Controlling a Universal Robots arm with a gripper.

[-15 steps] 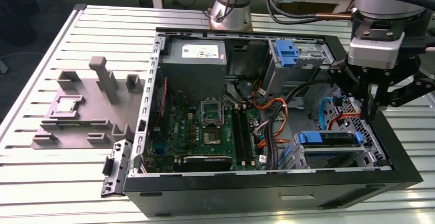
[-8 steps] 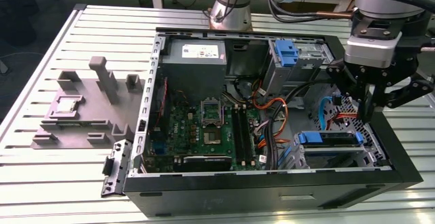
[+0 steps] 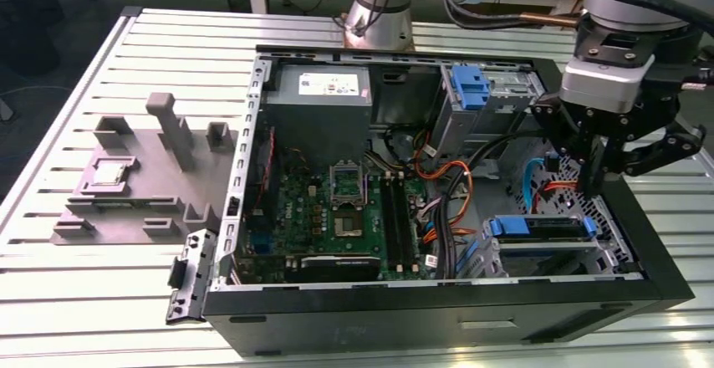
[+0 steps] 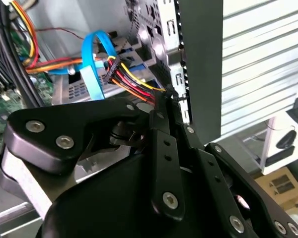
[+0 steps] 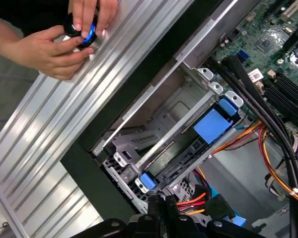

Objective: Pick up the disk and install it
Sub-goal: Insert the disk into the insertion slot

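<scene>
The black robot gripper (image 3: 603,186) hung inside the open black computer case (image 3: 658,280) at the exterior view's right, hemmed between the case's right wall and a tangle of orange, red and black cables (image 3: 452,209). Below it the blue-handled drive in the grey metal bay (image 3: 541,227) filled the far slot. A person's hands (image 5: 64,42) rested on the slatted aluminium table (image 5: 49,144) at the first wrist view's upper left.

tabletop (image 3: 112,301): slatted metal | on it: open black PC case (image 3: 446,318), toward exterior view's right | grey fixture (image 3: 145,176), toward exterior view's left, beside the case | arm base (image 3: 377,17) at far edge
</scene>
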